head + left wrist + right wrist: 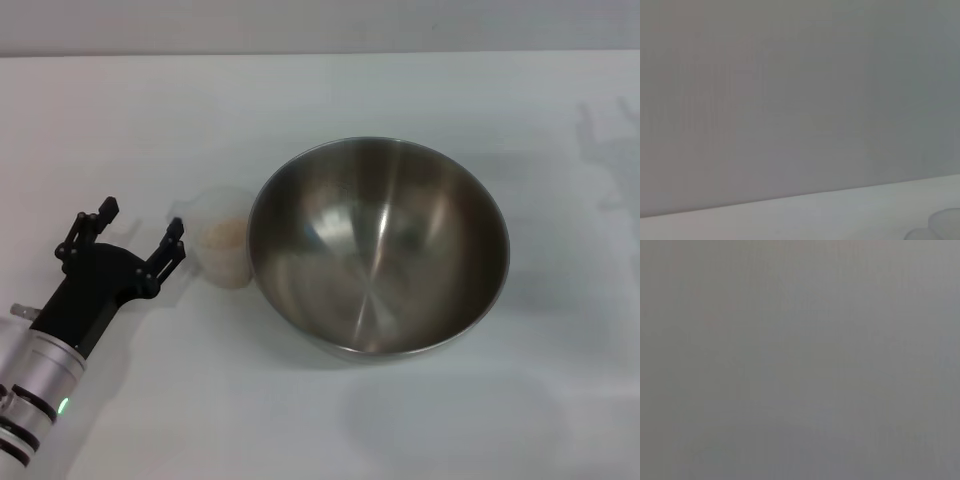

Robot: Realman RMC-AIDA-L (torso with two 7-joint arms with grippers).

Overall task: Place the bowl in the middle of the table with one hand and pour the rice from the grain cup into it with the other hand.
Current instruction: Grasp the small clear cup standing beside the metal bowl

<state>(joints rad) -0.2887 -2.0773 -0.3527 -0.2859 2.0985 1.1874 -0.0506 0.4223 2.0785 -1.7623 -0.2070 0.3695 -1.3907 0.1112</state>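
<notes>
The large stainless-steel bowl (pixel 378 245) stands empty in the middle of the white table (pixel 300 100). The small clear grain cup (pixel 224 238) stands upright against the bowl's left side, with pale rice (pixel 226 240) inside it. My left gripper (pixel 142 230) is open, just left of the cup and apart from it, with one finger (pixel 172 248) near the cup's wall. In the left wrist view only the cup's rim (pixel 945 222) shows at a corner. The right gripper is out of view; only its shadow falls at the table's far right.
The table's far edge (pixel 320 53) meets a grey wall. The right wrist view shows only plain grey.
</notes>
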